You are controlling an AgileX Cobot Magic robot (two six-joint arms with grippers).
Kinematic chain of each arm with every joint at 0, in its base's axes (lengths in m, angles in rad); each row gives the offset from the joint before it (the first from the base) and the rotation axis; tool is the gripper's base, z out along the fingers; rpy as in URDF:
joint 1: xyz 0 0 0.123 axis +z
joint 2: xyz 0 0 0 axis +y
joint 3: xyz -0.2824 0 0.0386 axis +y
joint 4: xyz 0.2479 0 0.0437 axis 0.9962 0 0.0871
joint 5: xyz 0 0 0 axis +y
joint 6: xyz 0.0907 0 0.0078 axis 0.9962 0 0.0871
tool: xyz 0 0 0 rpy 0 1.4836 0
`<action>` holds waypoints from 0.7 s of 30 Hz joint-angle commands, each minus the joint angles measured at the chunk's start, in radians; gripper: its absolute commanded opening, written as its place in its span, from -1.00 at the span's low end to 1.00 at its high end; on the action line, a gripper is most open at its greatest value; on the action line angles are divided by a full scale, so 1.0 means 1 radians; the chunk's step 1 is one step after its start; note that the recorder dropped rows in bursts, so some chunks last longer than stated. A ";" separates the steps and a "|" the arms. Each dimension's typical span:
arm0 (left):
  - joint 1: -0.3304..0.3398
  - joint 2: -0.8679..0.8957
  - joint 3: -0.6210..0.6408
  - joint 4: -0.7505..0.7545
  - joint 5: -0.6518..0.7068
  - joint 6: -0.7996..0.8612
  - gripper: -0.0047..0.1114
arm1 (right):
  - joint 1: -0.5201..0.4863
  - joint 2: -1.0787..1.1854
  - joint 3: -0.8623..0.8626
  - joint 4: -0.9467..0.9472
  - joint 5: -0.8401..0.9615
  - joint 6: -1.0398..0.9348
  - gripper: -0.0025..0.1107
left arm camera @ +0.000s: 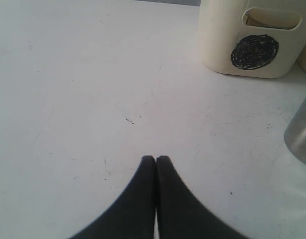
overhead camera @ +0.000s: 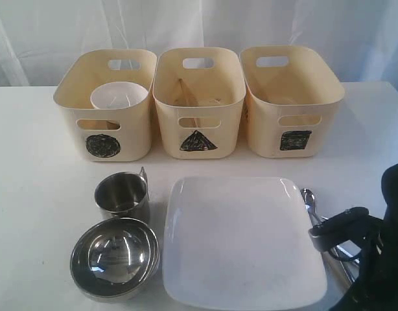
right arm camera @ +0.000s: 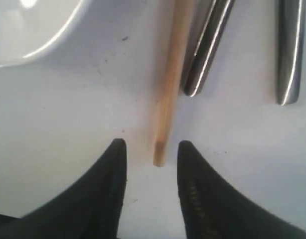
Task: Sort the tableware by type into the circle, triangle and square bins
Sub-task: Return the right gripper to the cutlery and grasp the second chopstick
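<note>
Behind the plate [overhead camera: 241,240], three bins carry black scribbled marks: circle bin [overhead camera: 131,133], triangle bin [overhead camera: 168,133], square bin [overhead camera: 267,139]. The white bowl [overhead camera: 118,96] sits in the circle bin. The mug [overhead camera: 122,194] and steel bowl [overhead camera: 115,256] stand left of the plate. Right of the plate, the right claw [right arm camera: 152,144] is spread astride a chopstick [right arm camera: 169,89] end, beside cutlery [right arm camera: 208,45]. The left claw [left arm camera: 156,158] is pressed together over the bench [left arm camera: 68,99].

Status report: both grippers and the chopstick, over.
Left gripper shut, empty. Right gripper open, chopstick end between its jaws, not gripped. Steel cutlery handle close beside chopstick.
</note>
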 commanded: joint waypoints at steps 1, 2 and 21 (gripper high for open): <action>-0.001 -0.005 0.004 -0.003 -0.004 0.001 -0.92 | -0.007 0.048 0.007 -0.012 -0.022 0.003 -0.37; -0.001 -0.005 0.004 -0.003 -0.004 0.001 -0.92 | -0.007 0.059 0.007 -0.012 -0.022 0.003 -0.37; -0.001 -0.005 0.004 -0.003 -0.004 0.001 -0.92 | -0.007 0.147 0.000 0.002 0.031 0.025 -0.96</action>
